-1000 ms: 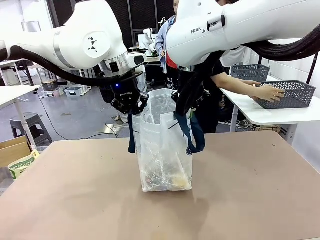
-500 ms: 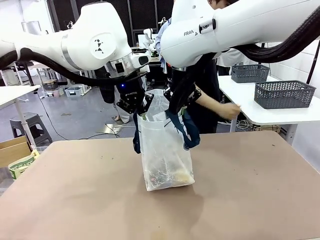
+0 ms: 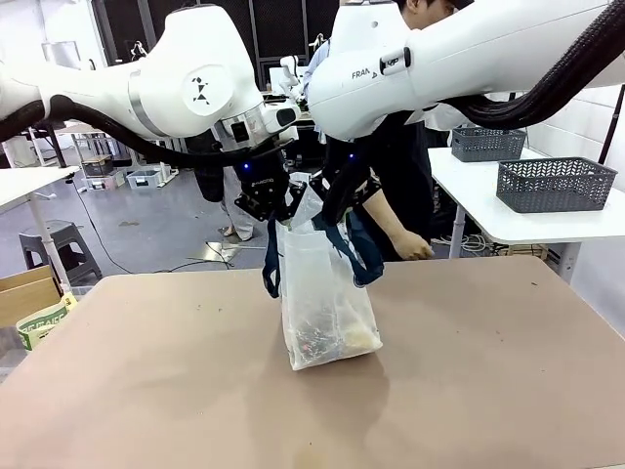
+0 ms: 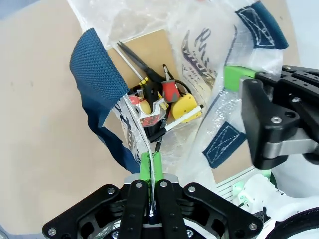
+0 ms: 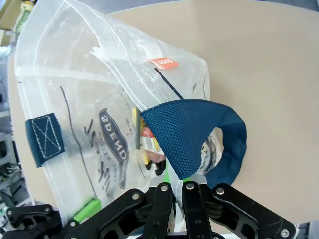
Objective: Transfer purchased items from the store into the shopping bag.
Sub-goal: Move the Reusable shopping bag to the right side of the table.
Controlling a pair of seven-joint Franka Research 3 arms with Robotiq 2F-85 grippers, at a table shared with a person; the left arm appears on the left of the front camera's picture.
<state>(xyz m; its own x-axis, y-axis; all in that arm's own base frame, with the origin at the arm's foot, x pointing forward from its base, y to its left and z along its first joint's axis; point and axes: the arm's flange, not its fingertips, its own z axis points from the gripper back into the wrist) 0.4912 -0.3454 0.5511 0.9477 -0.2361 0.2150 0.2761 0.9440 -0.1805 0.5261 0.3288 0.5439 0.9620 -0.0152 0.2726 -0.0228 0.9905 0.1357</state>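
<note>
Front view: the left gripper [image 3: 277, 217] and right gripper [image 3: 327, 212] are each pinched shut on opposite sides of the shopping bag [image 3: 327, 293] rim. The purchased items [image 3: 332, 337] lie in its bottom, so packing looks largely done. The right arm [image 3: 469, 49] above the bag reads "FRAN".

Left wrist view: the pads clamp the rim above red-handled tools [image 4: 167, 92] inside the bag.

Right wrist view: the pads clamp beside the bag's navy handle [image 5: 199, 129]. The bag print reads "SPEND".

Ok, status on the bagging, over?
Left hand shut on shopping bag rim, right hand shut on opposite rim. Purchased items lie in its bottom. Person stands at far edge, apart from bag.
</note>
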